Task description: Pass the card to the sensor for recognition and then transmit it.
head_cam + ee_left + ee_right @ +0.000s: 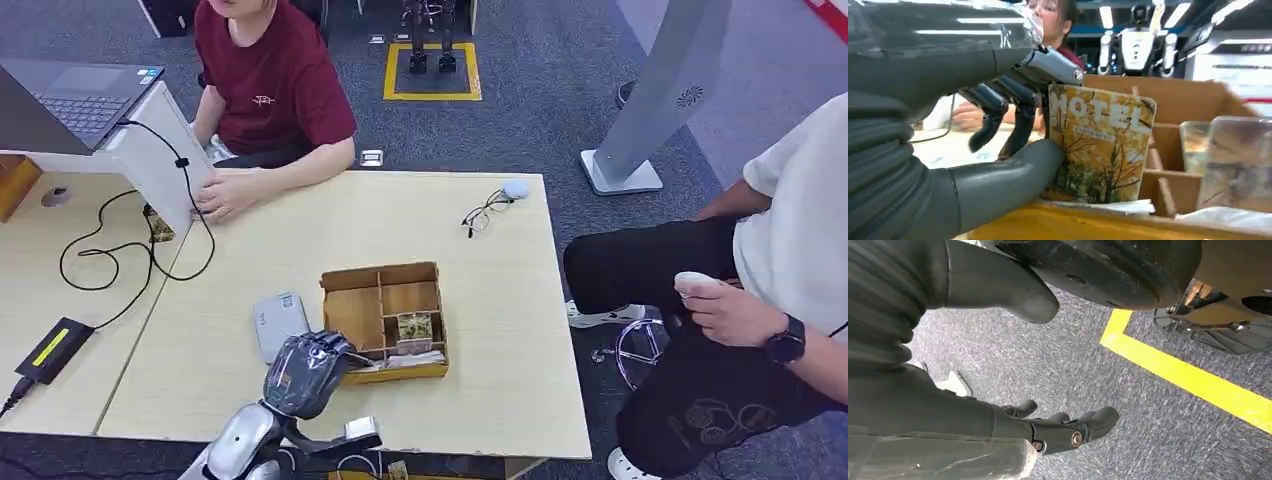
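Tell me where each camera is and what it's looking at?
Head view: high on the robot, looking down at the table; left hand at the wooden box.
Left wrist view: behind the left hand, facing the box; thumb and fingers pinch the hotel card.
Right wrist view: looks at carpet; right hand hangs, holding nothing.
Head and left wrist views share the box and left hand.

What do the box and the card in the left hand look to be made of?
Box: thin plywood or fibreboard, unfinished matte; flat tan panels with slotted dividers. Card: looks like glossy printed card or plastic, with a stiff flat face and an autumn-tree print reading HOTEL; which one is unclear. The left hand pinches it.
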`<state>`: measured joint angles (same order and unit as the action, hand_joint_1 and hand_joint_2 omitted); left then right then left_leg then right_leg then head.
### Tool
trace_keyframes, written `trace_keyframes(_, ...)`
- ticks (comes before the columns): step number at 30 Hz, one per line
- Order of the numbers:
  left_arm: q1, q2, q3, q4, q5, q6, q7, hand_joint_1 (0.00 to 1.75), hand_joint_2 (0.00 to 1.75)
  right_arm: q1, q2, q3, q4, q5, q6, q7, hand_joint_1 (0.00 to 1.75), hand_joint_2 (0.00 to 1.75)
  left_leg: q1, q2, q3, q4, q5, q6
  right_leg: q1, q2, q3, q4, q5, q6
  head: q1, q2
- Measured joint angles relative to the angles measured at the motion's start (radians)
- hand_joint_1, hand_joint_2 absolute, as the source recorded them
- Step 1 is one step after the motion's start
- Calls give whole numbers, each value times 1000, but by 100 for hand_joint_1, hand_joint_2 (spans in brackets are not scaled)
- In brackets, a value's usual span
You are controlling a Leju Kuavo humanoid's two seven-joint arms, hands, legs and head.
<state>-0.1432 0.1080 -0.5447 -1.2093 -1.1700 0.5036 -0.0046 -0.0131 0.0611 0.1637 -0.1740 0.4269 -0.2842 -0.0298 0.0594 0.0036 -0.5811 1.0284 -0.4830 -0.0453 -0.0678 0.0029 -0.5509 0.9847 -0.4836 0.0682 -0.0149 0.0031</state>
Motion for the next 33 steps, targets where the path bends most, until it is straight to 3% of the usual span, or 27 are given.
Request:
trace_keyframes(17,-3,-1,0,-1,26,-15,-7,175,175,-1,0,-1,0,3,6,2,0,175,0,0,1,0,0,0,0,0,1,0,0,0,0,0)
trace_keyframes(23,-3,-1,0,-8,82,-11,-49,175,175,0,0,-3,0,15,6,2,0,175,0,0,1,0,0,0,0,0,0,0,0,0,0,0)
trace_keyframes(33,2,17,2,-127,123,-4,-58,175,175,1,0,-15,0,12,3,2,0,175,0,0,0,0,0,0,0,0,0,0,0,0,0,0)
